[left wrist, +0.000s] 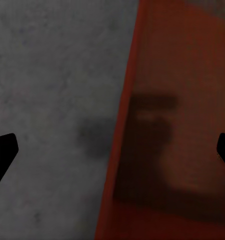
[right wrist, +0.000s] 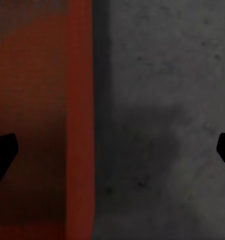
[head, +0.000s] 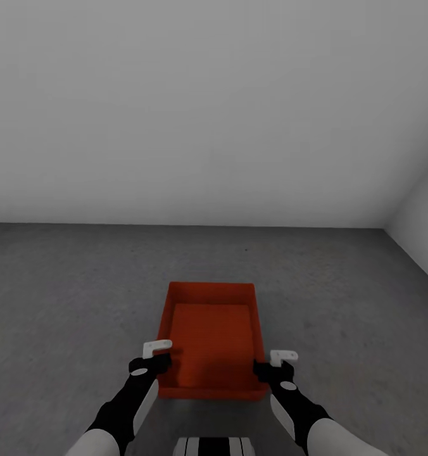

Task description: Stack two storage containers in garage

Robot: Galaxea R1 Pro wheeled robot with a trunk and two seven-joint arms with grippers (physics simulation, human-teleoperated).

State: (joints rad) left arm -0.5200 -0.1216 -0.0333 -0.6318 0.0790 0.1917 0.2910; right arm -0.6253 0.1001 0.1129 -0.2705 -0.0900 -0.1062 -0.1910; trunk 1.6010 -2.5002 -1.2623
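In the head view, a single orange-red storage container [head: 212, 339] is seen in the lower middle of the frame, resting on the dark grey concrete-like floor [head: 68, 297] of the garage. Its open top faces up, and its far wall lies toward the plain white-grey wall [head: 195, 107] that fills the upper half of the frame. A second wall [head: 423, 221] is seen at the right edge, meeting the first in a corner.

At lower left, the left gripper [head: 156, 356] is placed near the container's near left corner, astride its left wall. In the left wrist view, the left gripper [left wrist: 112, 150] is spread wide, one dark fingertip [left wrist: 2, 150] being over the grey floor [left wrist: 52, 75] and the other over the red interior of the container [left wrist: 177, 125]. The rim of the left wall runs between the two tips. Nothing is clasped; whether the wall is touched cannot be told.

At lower right, the right gripper [head: 275, 364] is set beside the container's near right corner, astride its right wall. In the right wrist view, the right gripper [right wrist: 112, 150] is likewise spread wide, the red container wall [right wrist: 80, 125] lying between a fingertip [right wrist: 2, 150] over the container's inside and another over the floor [right wrist: 167, 100]. Nothing is held by it.

At the bottom centre of the head view, a striped part of the robot's trunk [head: 214, 445] is seen.
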